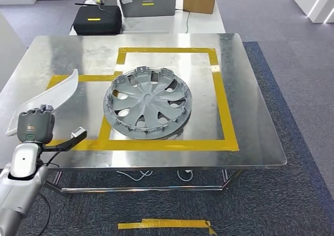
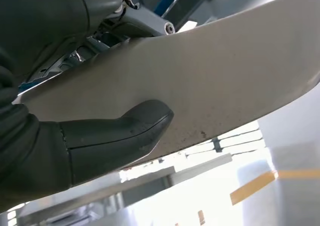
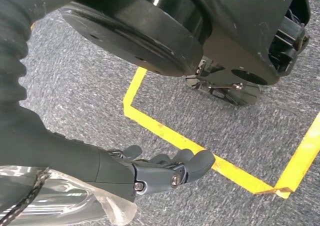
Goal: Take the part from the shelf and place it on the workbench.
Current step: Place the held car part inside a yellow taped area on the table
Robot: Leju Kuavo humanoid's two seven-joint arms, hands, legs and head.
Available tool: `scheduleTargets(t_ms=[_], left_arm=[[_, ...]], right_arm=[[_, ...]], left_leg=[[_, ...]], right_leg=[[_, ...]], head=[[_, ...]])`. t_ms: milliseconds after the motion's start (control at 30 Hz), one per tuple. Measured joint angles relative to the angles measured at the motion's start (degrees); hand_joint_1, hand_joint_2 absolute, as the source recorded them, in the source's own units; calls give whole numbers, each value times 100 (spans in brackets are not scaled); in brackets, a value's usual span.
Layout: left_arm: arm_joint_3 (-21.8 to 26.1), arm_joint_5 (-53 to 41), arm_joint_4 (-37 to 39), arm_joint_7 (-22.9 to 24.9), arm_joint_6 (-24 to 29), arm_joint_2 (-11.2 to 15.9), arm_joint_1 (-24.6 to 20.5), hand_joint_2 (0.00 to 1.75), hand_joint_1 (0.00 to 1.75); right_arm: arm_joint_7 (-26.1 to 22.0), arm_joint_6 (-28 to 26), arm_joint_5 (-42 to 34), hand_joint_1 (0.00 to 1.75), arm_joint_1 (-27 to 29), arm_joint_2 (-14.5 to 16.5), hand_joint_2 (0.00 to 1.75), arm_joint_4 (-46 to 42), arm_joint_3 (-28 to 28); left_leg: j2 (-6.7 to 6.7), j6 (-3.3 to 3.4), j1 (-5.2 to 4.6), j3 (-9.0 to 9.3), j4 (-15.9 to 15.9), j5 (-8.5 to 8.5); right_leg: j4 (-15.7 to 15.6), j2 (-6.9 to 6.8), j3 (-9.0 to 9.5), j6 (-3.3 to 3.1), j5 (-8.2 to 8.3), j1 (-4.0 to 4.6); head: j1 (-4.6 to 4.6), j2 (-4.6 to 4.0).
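A long, curved white part [image 1: 47, 97] is held by the left robot hand [image 1: 36, 125] at the near left corner of the shiny metal surface [image 1: 252, 126]. In the head view the part is seen rising from the left robot hand and slanting away over the left edge of the surface, its far tip ending just beside a strip of yellow tape [image 1: 226, 108]. In the left wrist view the pale underside of the part [image 2: 211, 71] is seen stretching across the picture, with the dark thumb [image 2: 124, 131] pressed flat against it, so the left robot hand [image 2: 56, 136] is clamped on the part. Whether the part touches the surface cannot be told. To the right of the left robot hand, and farther out on the surface, a grey wheel cover [image 1: 147, 103] is laid flat, overlapping the near left side of the yellow tape rectangle. Beyond the surface, well away from the left robot hand, a black case [image 1: 97, 20], a grey laptop [image 1: 146, 0] and a cardboard box [image 1: 199, 1] are seen on a white table. The right robot hand [image 3: 166, 171] is seen in the right wrist view above grey carpet [image 3: 94, 91] marked with yellow tape lines [image 3: 170, 133]; its fingers [image 3: 196, 162] are curled in loosely and nothing is held in them.
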Motion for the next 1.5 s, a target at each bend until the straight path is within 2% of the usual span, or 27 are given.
scheduleTargets(t_ms=[167, 400, 533, 1033, 1167, 1300, 1367, 1500], left_arm=[[622, -53, 561, -8, -46, 0, 4, 175, 175], [1020, -57, 1039, -19, -53, 40, -9, 175, 175], [1072, -97, 1236, -87, -49, 52, -59, 175, 0], [894, -129, 1453, -243, -1, -125, -414, 175, 0], [769, -130, 1443, -291, 8, -163, -440, 0, 0], [595, -55, 1119, -604, 85, -308, -320, 0, 0], [451, 46, 646, -757, 55, -457, -119, 0, 0], [189, 112, -134, -773, -61, -679, 214, 0, 0]], right_arm=[[2, 2, 21, 0, -11, -2, 175, 0, -5], [-1, 5, 42, 0, -19, -10, 175, 0, -15], [4, 11, 68, 0, -18, -13, 0, 0, -16], [29, 18, 128, 0, 6, -20, 0, 0, -16], [34, 19, 139, 0, 5, -20, 0, 0, -16], [28, 19, 136, 0, 5, -20, 0, 0, -25], [15, 15, 131, 0, 6, -20, 0, 0, -37], [-1, 8, 131, 0, 10, -20, 0, 0, -76]], left_leg=[[-1, -1, 0, -5, 0, -1], [-1, 0, -2, -6, 0, -1], [-3, 0, -2, -5, 1, 0], [-2, -1, -2, -5, 1, 0], [-2, -1, -2, -5, 1, 0], [-3, -1, -3, -5, 1, 0], [-3, 0, -7, -6, 1, -1], [0, 0, -12, -8, 1, -2]], right_leg=[[1, 1, -1, -3, -2, 0], [0, -2, -3, -3, -2, -2], [0, -5, -3, -2, -1, -2], [1, -2, -3, -3, 1, -2], [0, -2, -3, -3, 1, -2], [0, -4, -2, -3, 1, -4], [0, -4, -2, -2, 0, -8], [0, 6, -6, -1, 1, -10]], head=[[2, 0], [2, 0], [2, 0], [2, 0], [2, 0], [2, 0], [2, 0], [3, 0]])
